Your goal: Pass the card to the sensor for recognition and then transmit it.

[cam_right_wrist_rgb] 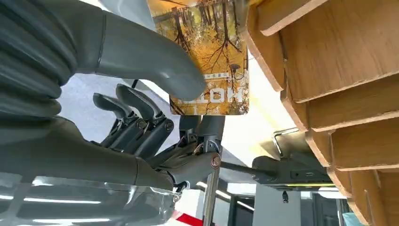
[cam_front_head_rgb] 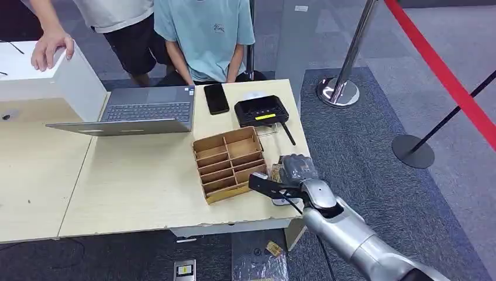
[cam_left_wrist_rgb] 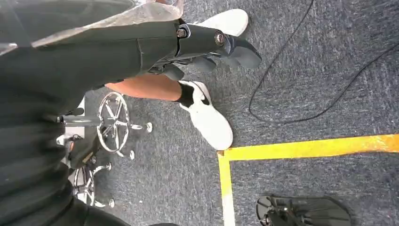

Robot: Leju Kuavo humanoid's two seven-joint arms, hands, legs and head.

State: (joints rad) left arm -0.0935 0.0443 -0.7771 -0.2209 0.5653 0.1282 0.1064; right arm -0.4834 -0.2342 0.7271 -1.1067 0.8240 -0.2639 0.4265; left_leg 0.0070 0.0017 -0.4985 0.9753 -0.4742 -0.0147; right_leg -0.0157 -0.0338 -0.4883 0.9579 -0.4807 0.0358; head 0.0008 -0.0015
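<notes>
Head view: we see the right hand (cam_front_head_rgb: 290, 175) resting over the table (cam_front_head_rgb: 134, 193) near its front right corner, just beside the wooden divider box (cam_front_head_rgb: 229, 163). From here the fingers look bunched and dark; we can make out only a yellowish sliver of the card in them.

Right wrist view: here the card (cam_right_wrist_rgb: 210, 56) shows plainly, a yellow autumn-tree print with a white text band. The thick grey thumb (cam_right_wrist_rgb: 155, 61) presses on one face and a dark finger (cam_right_wrist_rgb: 207, 129) backs it from the other side, so the right hand pinches the card. The remaining fingers curl away from it. The card's long edge sits just beside the wooden box's wall (cam_right_wrist_rgb: 324, 52); whether the two touch we cannot tell.

Beyond the hand, farther along the table, stands the black device (cam_front_head_rgb: 261, 110) with a yellow strip; the wrist view catches its lower edge (cam_right_wrist_rgb: 291, 172) past the fingertips, well apart from the card. A black phone (cam_front_head_rgb: 216, 98) and an open laptop (cam_front_head_rgb: 140, 111) lie past the box. One person sits at the far table edge, and another stands with a hand (cam_front_head_rgb: 50, 50) on a white box (cam_front_head_rgb: 35, 73).

Left wrist view: the left hand (cam_left_wrist_rgb: 207, 47) hangs over grey carpet, fingers loosely apart, holding nothing. A person's white shoe (cam_left_wrist_rgb: 207, 117) and yellow floor tape (cam_left_wrist_rgb: 306, 148) lie below it.
</notes>
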